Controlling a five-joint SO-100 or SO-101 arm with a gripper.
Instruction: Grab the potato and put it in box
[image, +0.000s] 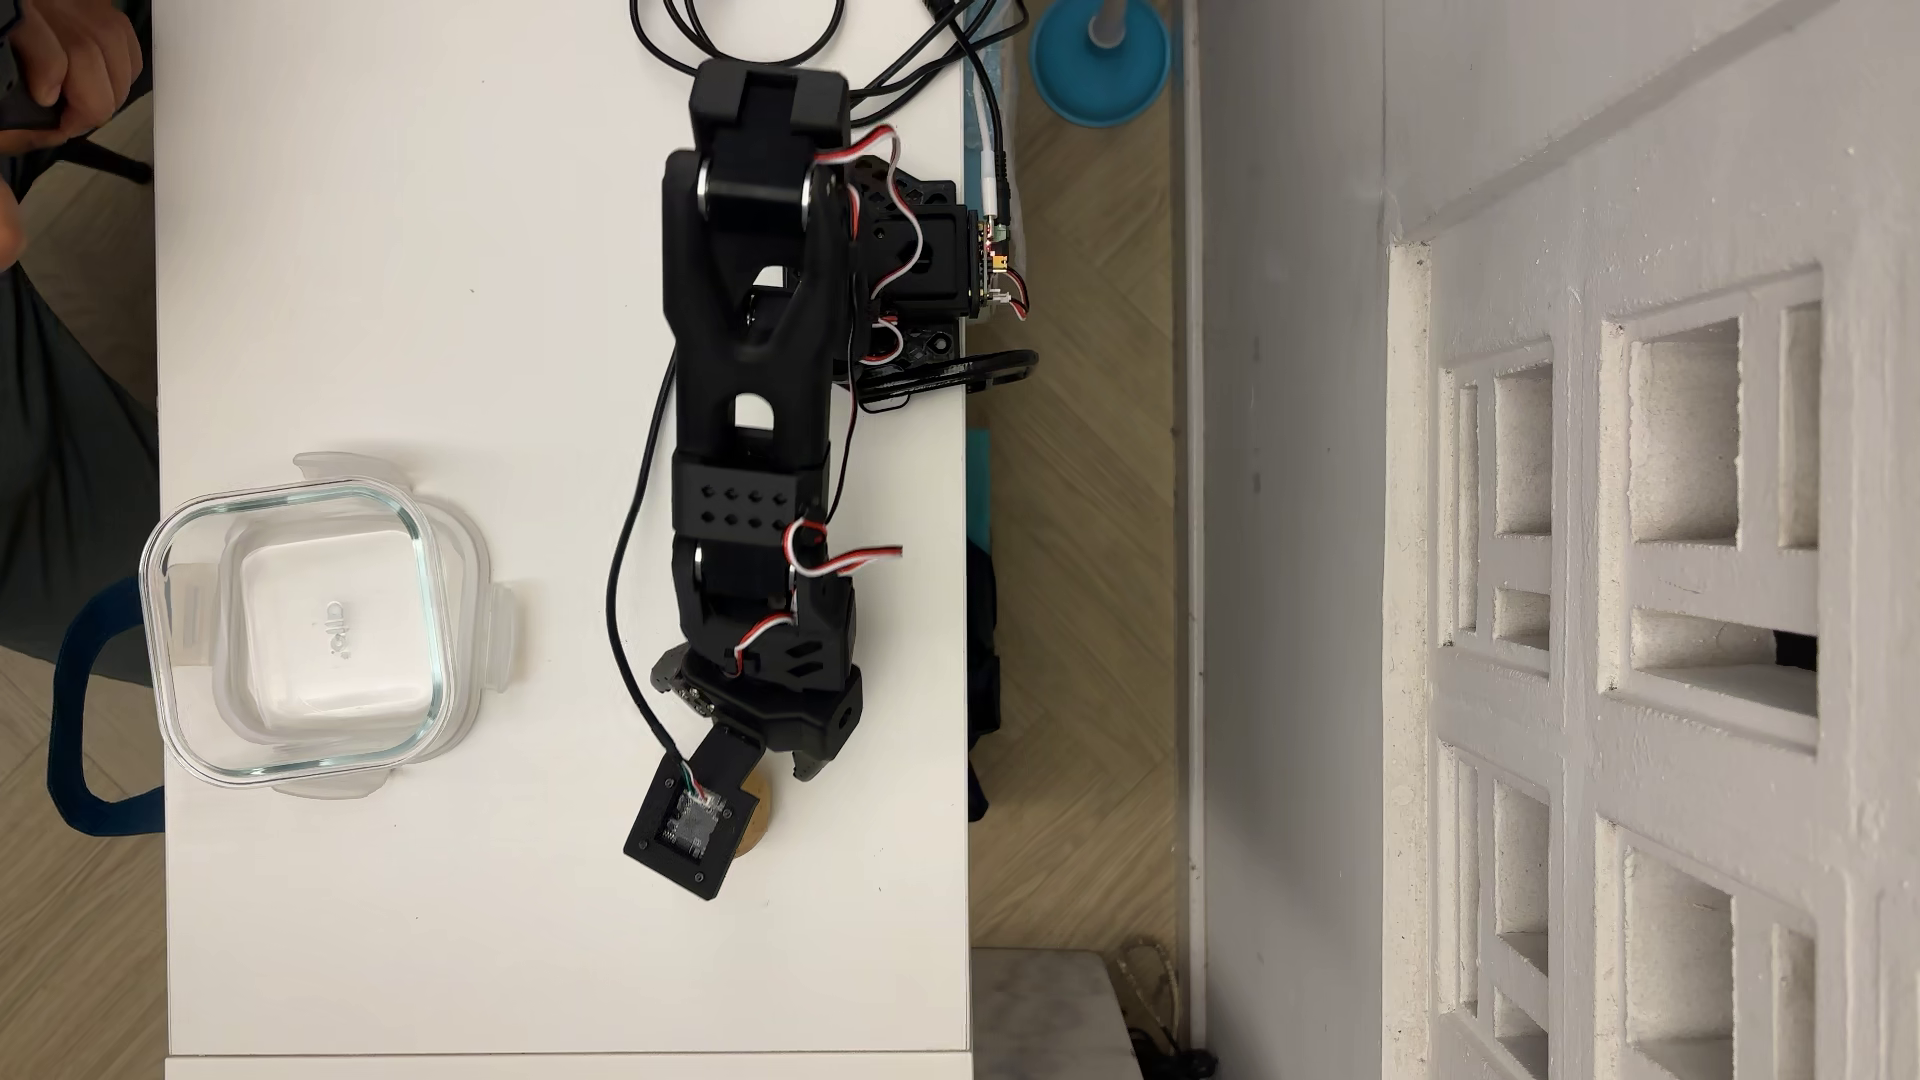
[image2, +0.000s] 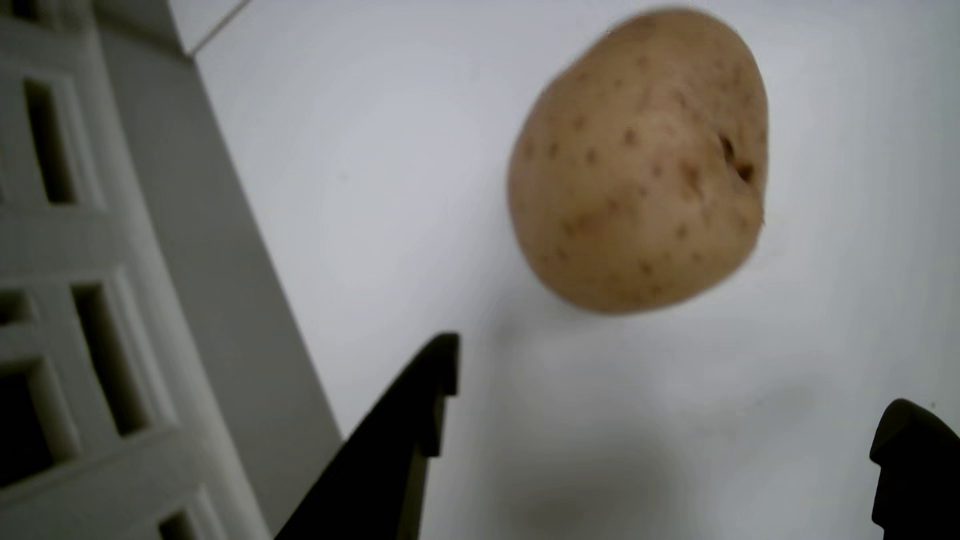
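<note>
The potato (image2: 639, 161) is tan and speckled with one dark blemish, and it lies on the white table. In the wrist view it sits just beyond my open gripper (image2: 670, 384), nearer the left fingertip, and neither black finger touches it. From overhead only a sliver of the potato (image: 762, 817) shows beside the wrist camera module, which covers the rest. The box (image: 312, 582) is a clear square glass container with a greenish rim. It stands empty at the table's left edge in the overhead view, far from the gripper.
A translucent clip-tab lid (image: 501, 633) lies under the box. Black cables (image: 727, 31) trail at the top by the arm base. The table's right edge (image: 966, 727) runs close to the arm. A white lattice panel (image2: 78, 259) lies beyond it. A person's hand (image: 73, 52) is at the top left.
</note>
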